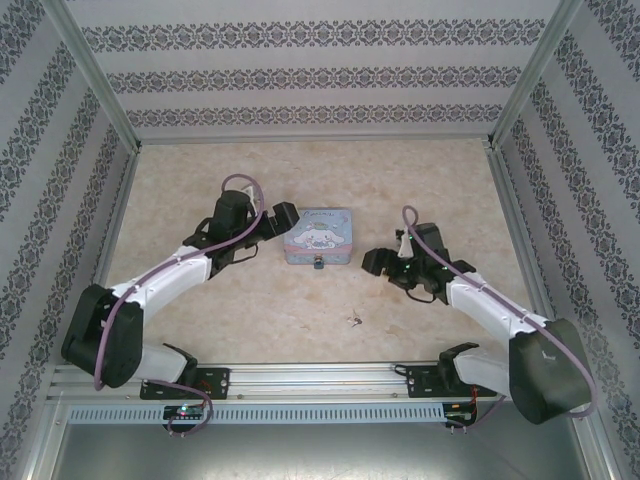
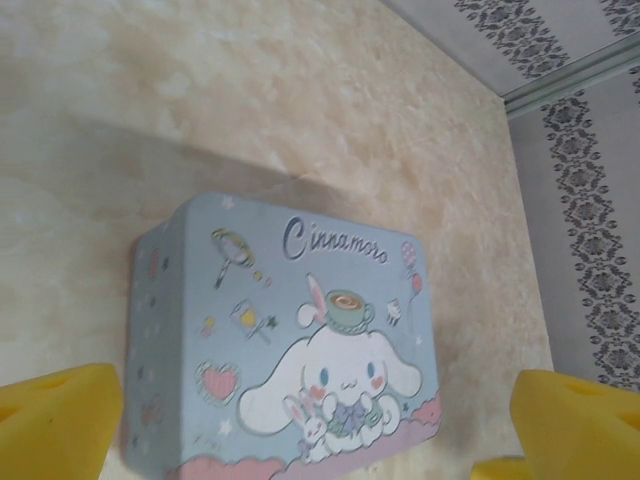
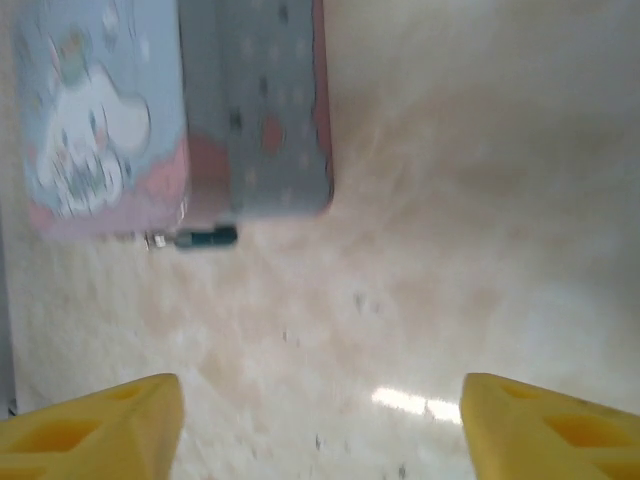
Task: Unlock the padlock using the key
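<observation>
Your left claw [image 1: 283,222] and right claw [image 1: 372,264] both spread, empty. Padlock [image 1: 318,264] at tin's [image 1: 318,233] near edge; key [image 1: 354,321] well apart.

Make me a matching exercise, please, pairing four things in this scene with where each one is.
Things:
1. padlock
2. key
3. left hand
4. right hand

Places:
A. lying alone on the table, nearer the arm bases than the tin
B. open, off the tin's right side
C. against the tin's near side
D. open, close to the tin's left side

Pairs: 1-C, 2-A, 3-D, 4-B.
</observation>
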